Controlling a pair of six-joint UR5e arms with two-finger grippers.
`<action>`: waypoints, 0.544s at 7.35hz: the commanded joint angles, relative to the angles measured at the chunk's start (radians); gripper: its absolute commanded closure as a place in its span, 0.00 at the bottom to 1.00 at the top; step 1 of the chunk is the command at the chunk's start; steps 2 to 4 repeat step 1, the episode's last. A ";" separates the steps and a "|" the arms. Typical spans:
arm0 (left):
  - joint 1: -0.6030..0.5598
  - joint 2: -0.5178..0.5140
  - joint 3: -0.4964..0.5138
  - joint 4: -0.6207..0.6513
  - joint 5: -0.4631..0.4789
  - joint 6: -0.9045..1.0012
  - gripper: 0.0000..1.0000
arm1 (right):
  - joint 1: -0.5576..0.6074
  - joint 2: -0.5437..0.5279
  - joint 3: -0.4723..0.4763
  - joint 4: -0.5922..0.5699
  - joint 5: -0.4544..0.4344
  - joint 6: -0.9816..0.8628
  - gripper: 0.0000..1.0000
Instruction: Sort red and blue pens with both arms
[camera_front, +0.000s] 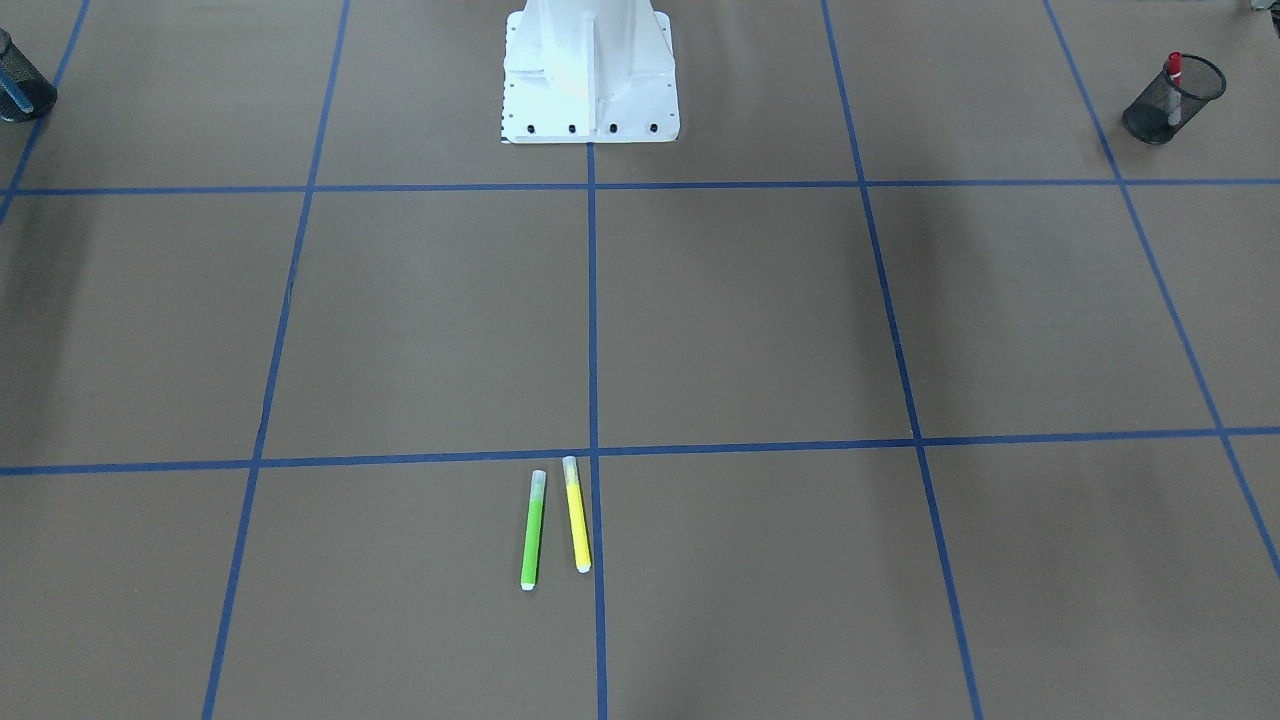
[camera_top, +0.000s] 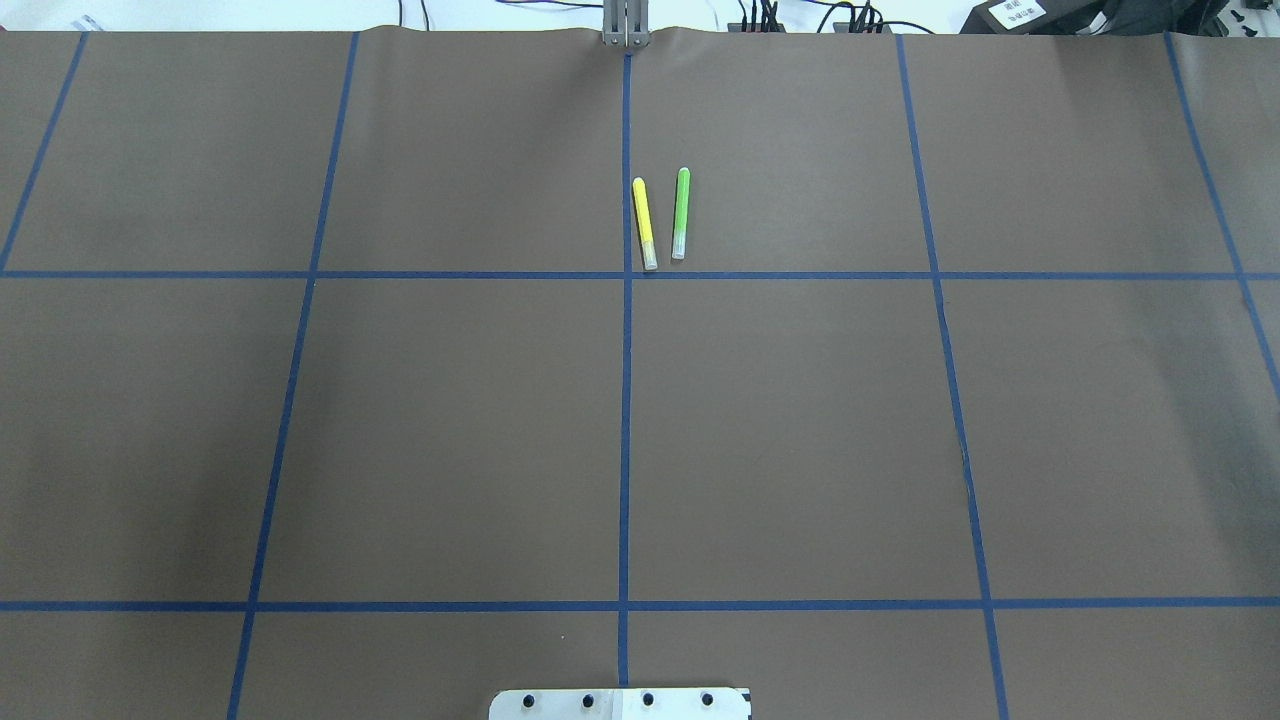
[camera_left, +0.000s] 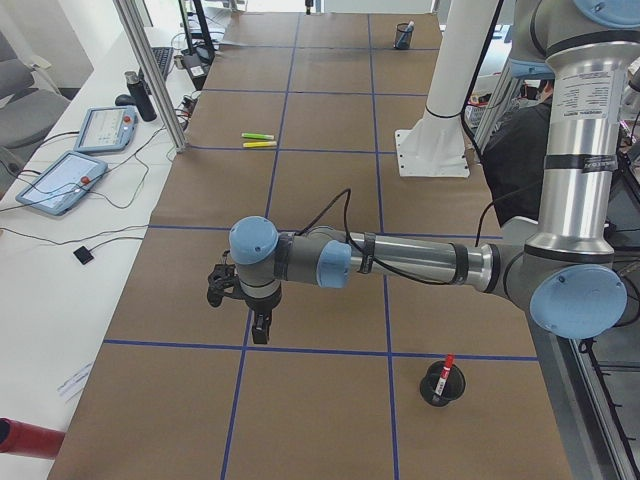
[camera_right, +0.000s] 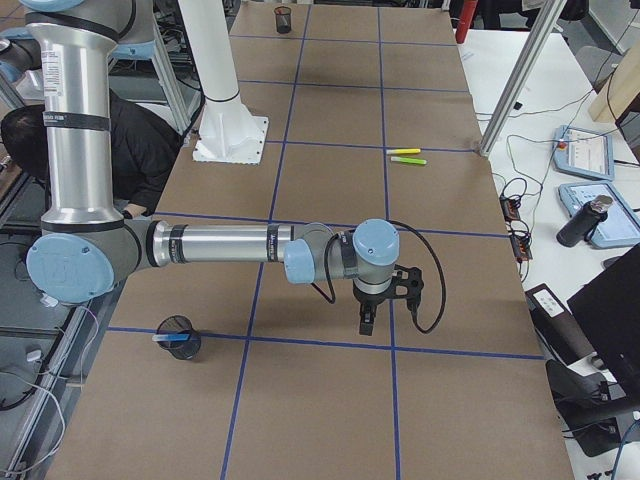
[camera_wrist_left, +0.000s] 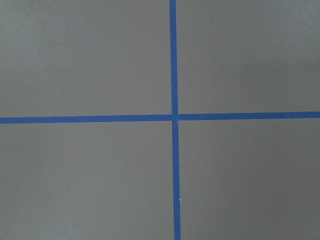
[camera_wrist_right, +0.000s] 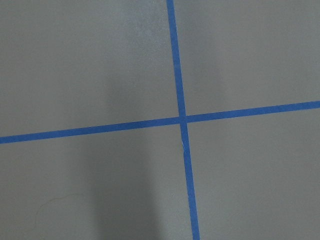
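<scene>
The red pen (camera_front: 1174, 72) stands upright in a black mesh cup (camera_front: 1190, 78) at the table corner on my left arm's side, also seen in the exterior left view as the red pen (camera_left: 447, 366). The blue pen (camera_front: 14, 97) leans in a second mesh cup (camera_front: 38, 92) at the opposite corner, the same blue pen (camera_right: 168, 340) that shows in the exterior right view. My left gripper (camera_left: 260, 328) hangs over a tape crossing, away from its cup. My right gripper (camera_right: 366, 322) hangs likewise. Only side views show them, so I cannot tell their state.
A green marker (camera_front: 533, 530) and a yellow marker (camera_front: 577, 515) lie side by side at the far middle of the brown table. The white pedestal (camera_front: 590, 70) stands at the robot's edge. A person in dark clothes (camera_right: 20, 130) sits behind it. Tablets and cables lie on the side bench (camera_left: 60, 180).
</scene>
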 joint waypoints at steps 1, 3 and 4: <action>0.000 0.001 0.001 -0.002 -0.001 -0.002 0.00 | 0.000 -0.001 0.000 0.000 0.000 0.002 0.00; 0.000 0.001 0.001 -0.002 -0.001 -0.002 0.00 | 0.000 -0.001 0.000 0.000 0.000 0.002 0.00; 0.000 0.001 0.001 -0.002 -0.001 -0.002 0.00 | 0.000 -0.001 0.000 0.000 0.000 0.002 0.00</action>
